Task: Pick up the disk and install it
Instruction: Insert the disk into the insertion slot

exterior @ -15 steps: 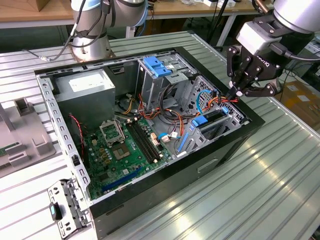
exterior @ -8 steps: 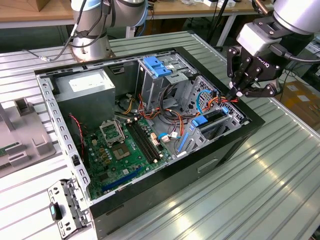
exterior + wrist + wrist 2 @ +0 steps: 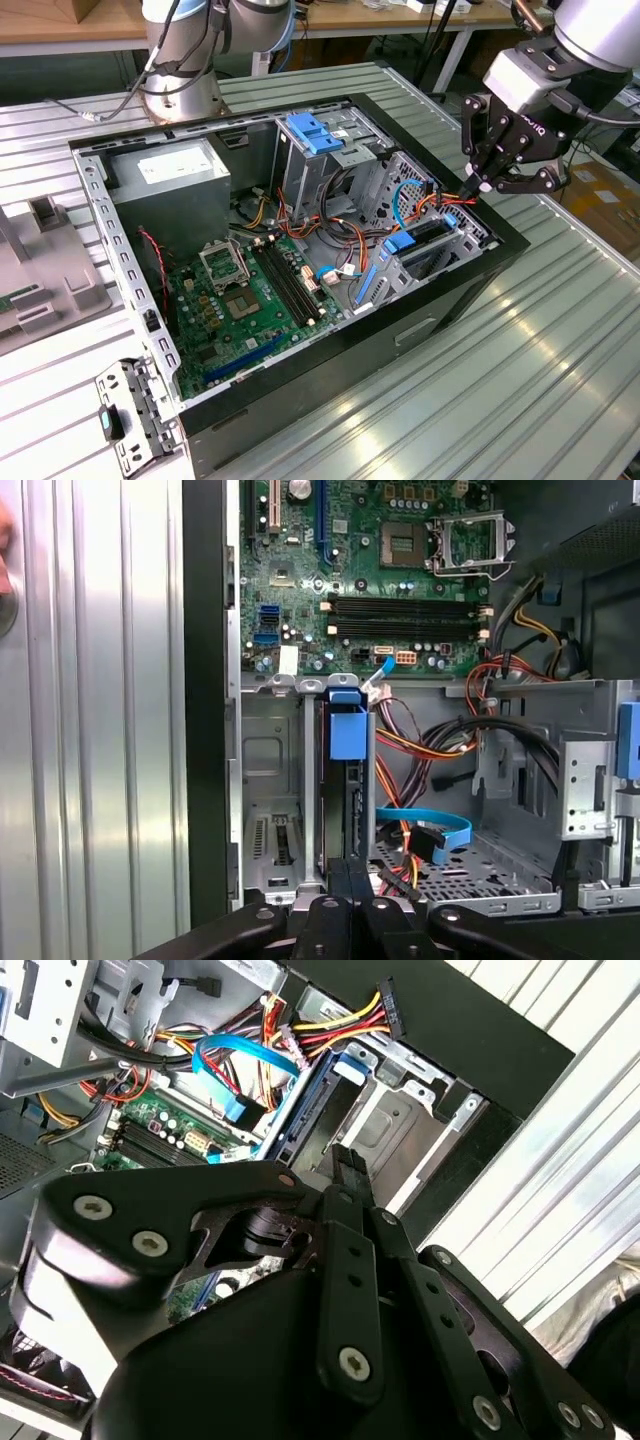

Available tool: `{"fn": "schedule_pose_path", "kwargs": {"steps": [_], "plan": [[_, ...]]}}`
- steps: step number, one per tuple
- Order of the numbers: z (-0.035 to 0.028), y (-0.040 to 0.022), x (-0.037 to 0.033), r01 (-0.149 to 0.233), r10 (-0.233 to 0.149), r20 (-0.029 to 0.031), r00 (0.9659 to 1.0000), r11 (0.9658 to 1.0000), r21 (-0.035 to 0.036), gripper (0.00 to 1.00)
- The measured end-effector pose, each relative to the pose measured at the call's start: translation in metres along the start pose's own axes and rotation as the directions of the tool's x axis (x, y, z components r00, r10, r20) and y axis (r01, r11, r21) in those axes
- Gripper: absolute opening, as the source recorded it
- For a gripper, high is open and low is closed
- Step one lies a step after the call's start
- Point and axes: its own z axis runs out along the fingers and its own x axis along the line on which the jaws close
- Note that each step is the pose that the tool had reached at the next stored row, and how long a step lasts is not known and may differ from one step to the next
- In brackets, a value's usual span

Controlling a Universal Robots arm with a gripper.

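Where the arm (image 3: 590, 40) comes in from the exterior view's upper right, its wrist bends downward. The tool (image 3: 478, 188) therefore slants down toward the exterior view's left, over the right-hand corner of the open computer case (image 3: 470, 290). Its fingers are pressed together with nothing between them — in both wrist views they meet in one narrow black tip.

The disk (image 3: 350, 780) stands on edge in a slot of the metal drive bay (image 3: 270, 770) at that same corner of the case. Its blue carrier tab faces the green motherboard (image 3: 400, 590). The tool tip lies in line with the disk's far end and close to it — whether they touch I cannot tell. Orange, red and yellow cables (image 3: 420, 745) run just beside the disk. The case lies on a ribbed metal counter (image 3: 560, 340).
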Motion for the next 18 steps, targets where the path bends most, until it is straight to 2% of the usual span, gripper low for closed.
{"fn": "schedule_pose_path", "kwargs": {"steps": [15,18], "plan": [[0.0106,-0.0245,0.0010,-0.001,0.001,-0.0002,1.0000,1.0000,-0.0076,0.11],[0.0114,-0.0261,0.0010,-0.001,0.001,-0.0003,1.0000,1.0000,-0.0078,0.11]]}}
